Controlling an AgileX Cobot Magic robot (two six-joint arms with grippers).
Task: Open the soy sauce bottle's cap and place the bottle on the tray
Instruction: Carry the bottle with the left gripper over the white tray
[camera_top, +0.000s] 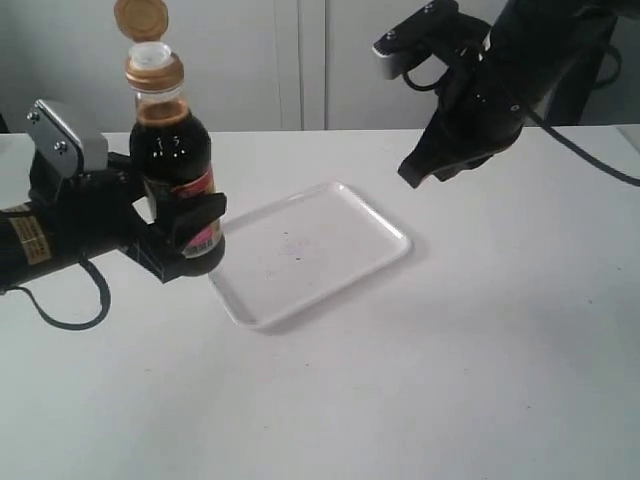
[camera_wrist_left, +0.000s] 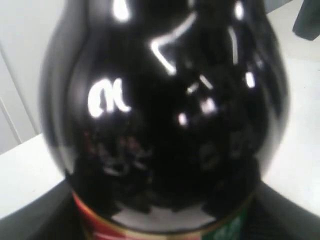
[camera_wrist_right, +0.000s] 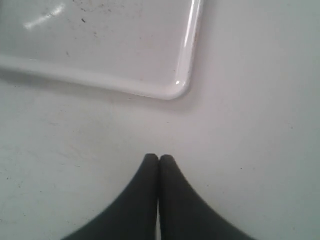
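The soy sauce bottle stands upright at the left, just off the tray's left corner, with my left gripper shut round its labelled lower body. Its golden-orange cap is flipped up on its hinge, baring the white spout. In the left wrist view the dark bottle fills nearly the whole picture and the fingers show dark and blurred in the lower corners. The white tray lies flat in the middle of the table. My right gripper hangs above the table past the tray's right corner, its fingertips pressed together on nothing.
The white table stretches wide in front of and to the right of the tray. A pale wall with panel seams closes the back. A black cable trails from the right arm.
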